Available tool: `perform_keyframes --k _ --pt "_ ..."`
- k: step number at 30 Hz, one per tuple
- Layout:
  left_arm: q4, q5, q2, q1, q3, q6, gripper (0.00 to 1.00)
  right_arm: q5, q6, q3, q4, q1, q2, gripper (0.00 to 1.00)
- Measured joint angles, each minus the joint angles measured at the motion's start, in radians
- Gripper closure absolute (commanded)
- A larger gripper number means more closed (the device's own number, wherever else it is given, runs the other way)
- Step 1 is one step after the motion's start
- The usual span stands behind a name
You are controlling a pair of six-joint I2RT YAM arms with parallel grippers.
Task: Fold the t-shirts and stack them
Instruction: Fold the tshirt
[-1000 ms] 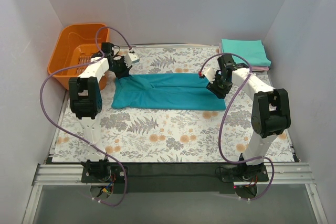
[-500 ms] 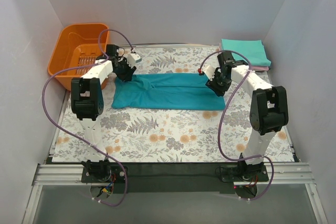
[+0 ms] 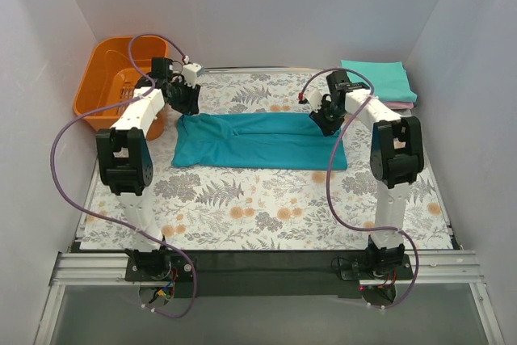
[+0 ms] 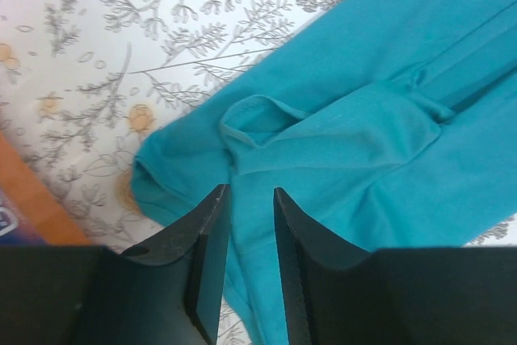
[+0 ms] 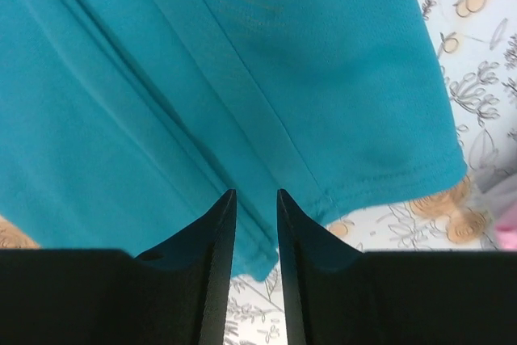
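The deep teal-blue t-shirt (image 3: 258, 141) lies as a long flat strip across the middle of the table. My left gripper (image 3: 184, 103) hovers over its far left end, by a bunched sleeve (image 4: 258, 123). In the left wrist view the jaws (image 4: 250, 193) stand slightly apart with nothing between them. My right gripper (image 3: 324, 119) is over the far right end. Its jaws (image 5: 256, 195) are also slightly apart and empty, above the shirt's hem (image 5: 380, 179). The mint-teal shirt (image 3: 378, 80) lies folded at the back right on top of the pink shirt (image 3: 401, 105).
An orange plastic basket (image 3: 101, 78) stands at the back left, close to my left arm. The floral tablecloth (image 3: 258, 208) covers the table. White walls close in the back and both sides.
The left gripper has risen, and the right one has moved slightly toward the back of the table along the shirt's far edge. The teal-blue shirt lies as it did before, its left end still bunched.
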Motion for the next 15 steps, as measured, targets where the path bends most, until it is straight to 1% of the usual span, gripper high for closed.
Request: perform_keyframes --k 4,7,11,13,15 --pt "-0.011 0.007 0.026 -0.031 -0.001 -0.057 0.74 -0.003 0.016 0.014 0.001 0.000 0.055 0.75" --pt "-0.010 -0.002 0.089 -0.064 0.022 -0.112 0.75 -0.003 0.017 0.000 0.005 0.000 0.074 0.79" --pt "0.001 -0.026 0.220 -0.093 0.095 -0.168 0.75 -0.005 0.016 -0.057 0.040 0.002 0.042 0.80" --pt "0.003 -0.043 0.277 -0.097 0.129 -0.182 0.75 -0.005 0.016 -0.108 0.061 0.006 0.009 0.80" --pt "0.004 -0.051 0.311 -0.097 0.177 -0.193 0.72 -0.009 0.015 -0.169 0.071 0.011 -0.031 0.80"
